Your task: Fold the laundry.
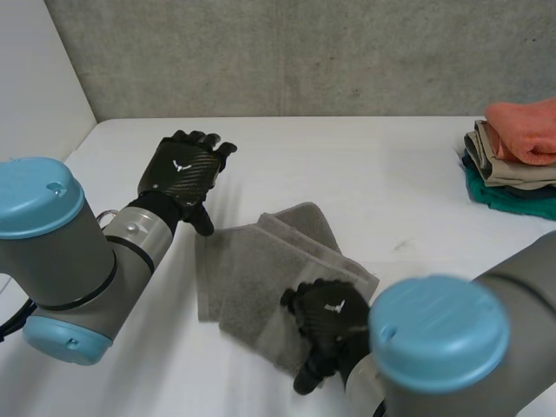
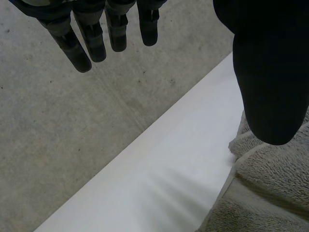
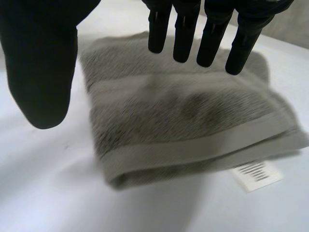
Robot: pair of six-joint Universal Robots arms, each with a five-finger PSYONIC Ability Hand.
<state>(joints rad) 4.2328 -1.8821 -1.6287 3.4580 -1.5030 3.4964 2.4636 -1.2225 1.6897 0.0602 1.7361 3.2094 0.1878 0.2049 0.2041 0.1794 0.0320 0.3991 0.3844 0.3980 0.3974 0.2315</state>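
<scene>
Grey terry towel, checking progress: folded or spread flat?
Folded: the grey terry towel lies in stacked layers, its doubled edges visible.

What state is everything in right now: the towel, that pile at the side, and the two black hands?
grey towel: folded, lying flat on the table, held by neither hand.
white label: poking out from under the towel's edge.
left hand: open, fingers straight, beside the towel, holding nothing.
right hand: open, fingers straight, over the towel, gripping nothing.
pile of cloths: folded and stacked, orange one on top.
</scene>
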